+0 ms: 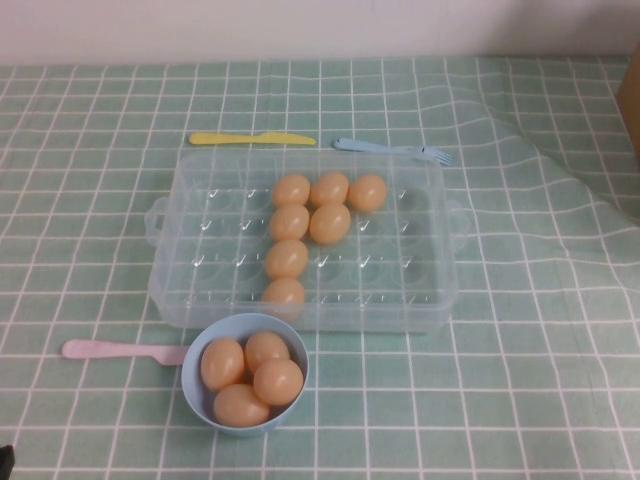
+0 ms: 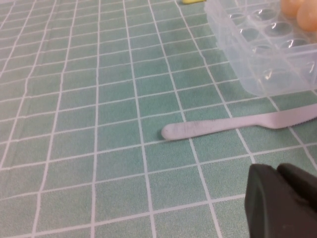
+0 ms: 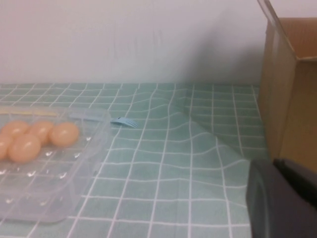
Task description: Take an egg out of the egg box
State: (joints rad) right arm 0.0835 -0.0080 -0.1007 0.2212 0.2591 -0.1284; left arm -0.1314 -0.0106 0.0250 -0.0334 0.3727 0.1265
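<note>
While neither arm reaches into the high view, each wrist view shows part of its own gripper. The right gripper (image 3: 285, 198) is fully closed with nothing held; it hangs off the right side of the egg box (image 1: 440, 300), well above the checked green cloth (image 1: 540, 380), with a cardboard box (image 3: 290, 84) beyond it. The left gripper (image 2: 282, 203) sits low over the cloth near the pink knife (image 2: 237, 126), just off the box's near left corner; its jaws are closed, and nothing shows in them.

Assessment: the step in hand is the approach, not yet begun. Seven eggs lie in the box's cups, in a column with a short row across the far end. The end egg (image 1: 367, 192) of that row is the one closest to the right side. Four more eggs sit in the blue bowl (image 1: 195, 385), touching the box's near wall.

The next move calls for a gripper to open, travel over the box rim, and descend squarely on one egg without nudging its neighbours, which lie touching.
</note>
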